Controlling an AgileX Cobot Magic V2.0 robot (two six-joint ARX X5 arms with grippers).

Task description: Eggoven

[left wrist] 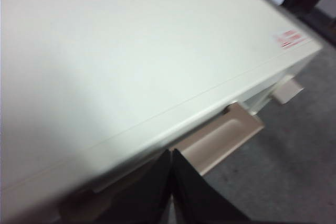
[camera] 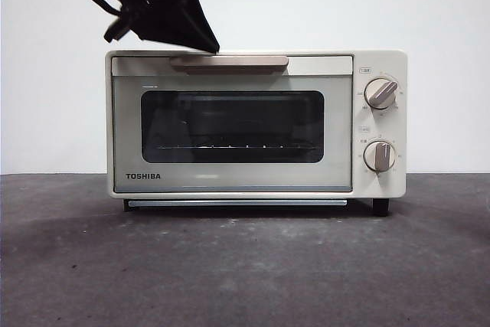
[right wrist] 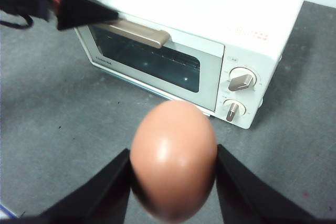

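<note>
Both jaws of the right gripper (right wrist: 173,182) are spread around the egg (right wrist: 173,158), one pressing on each side, so the reddish-brown egg hangs held in the air out in front of the oven (camera: 256,124), above the dark grey table (camera: 245,266). The left gripper's (left wrist: 171,153) jaws are pressed together with nothing between them, their tips right at the beige handle (camera: 230,61) along the door's top edge, towards its left end as seen from the front. The door (camera: 232,132) is closed; through its dark glass a wire rack shows. "TOSHIBA" is printed in dark letters at the door's lower left corner. Two knobs (camera: 380,93) sit one above the other on the oven's right panel, each with small markings too fine to read. On the oven's top, near a corner, there is small red print, blurred.
</note>
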